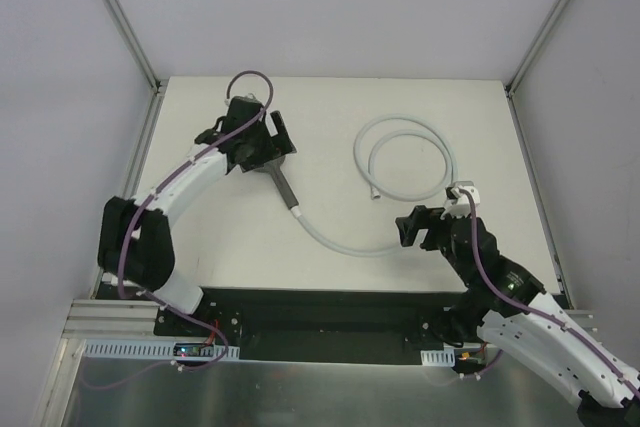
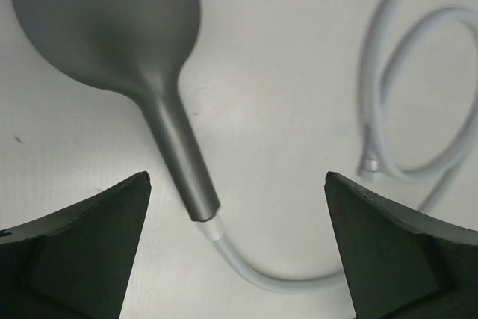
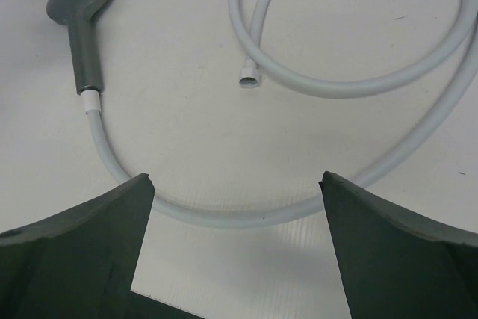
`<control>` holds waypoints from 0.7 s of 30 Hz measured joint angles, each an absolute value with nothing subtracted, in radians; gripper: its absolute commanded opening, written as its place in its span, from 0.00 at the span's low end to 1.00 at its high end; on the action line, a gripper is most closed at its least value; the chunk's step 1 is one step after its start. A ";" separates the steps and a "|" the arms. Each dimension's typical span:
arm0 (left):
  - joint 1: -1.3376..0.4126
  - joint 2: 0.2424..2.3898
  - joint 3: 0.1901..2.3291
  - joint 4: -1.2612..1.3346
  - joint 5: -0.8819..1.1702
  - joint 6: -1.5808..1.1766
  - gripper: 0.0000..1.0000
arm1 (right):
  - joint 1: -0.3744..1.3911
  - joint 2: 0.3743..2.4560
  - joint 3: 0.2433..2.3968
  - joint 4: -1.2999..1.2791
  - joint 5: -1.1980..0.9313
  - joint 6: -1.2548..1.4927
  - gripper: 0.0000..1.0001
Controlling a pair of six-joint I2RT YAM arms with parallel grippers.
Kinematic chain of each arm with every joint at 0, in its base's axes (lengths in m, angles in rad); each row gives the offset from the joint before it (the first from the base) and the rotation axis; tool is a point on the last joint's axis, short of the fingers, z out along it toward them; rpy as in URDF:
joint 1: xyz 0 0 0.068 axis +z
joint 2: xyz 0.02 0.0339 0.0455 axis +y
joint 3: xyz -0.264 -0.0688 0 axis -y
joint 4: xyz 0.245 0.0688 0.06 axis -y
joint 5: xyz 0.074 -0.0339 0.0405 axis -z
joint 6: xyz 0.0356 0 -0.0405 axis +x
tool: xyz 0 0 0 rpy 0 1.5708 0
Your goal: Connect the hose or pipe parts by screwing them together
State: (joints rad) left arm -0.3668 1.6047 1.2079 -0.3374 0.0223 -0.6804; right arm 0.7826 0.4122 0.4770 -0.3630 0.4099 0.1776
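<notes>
1. Surface [image 1: 330, 107]: pale and rectangular. It carries everything listed here.

2. Left arm [image 1: 190, 182]: reaches over the far-left part of the surface. From my seat, the wrist view shows the left jaws spread wide and gripping nothing. The shower head's handle lies on the surface below the gap, clear of both fingers.

3. Right arm [image 1: 540, 332]: sits at the near-right. The right jaws are also spread wide and empty. In the wrist view a bend of hose crosses the surface below the gap.

4. Hose [image 1: 340, 244]: thin, pale grey-white and flexible. It runs from the handle's end in a sag toward the right arm, then curls back into a loose coil on the far-right part of the surface. It lies flat all the way.

5. Shower head [image 2: 104, 28]: dark grey with a round head and a straight handle. It lies far-left on the surface. From above the left arm's wrist covers most of it, so only the handle shows.

6. White collar [image 2: 211, 225]: the hose's end fitting, seated against the end of the handle. I cannot tell how far it is threaded.

7. Free end fitting [image 3: 249, 78]: small and white. It rests on the surface just outside the coil, touching nothing else.
</notes>
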 measured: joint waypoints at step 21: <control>-0.373 0.598 0.646 -0.061 0.479 -0.423 0.99 | 0.782 0.334 0.519 -0.198 0.200 0.090 0.96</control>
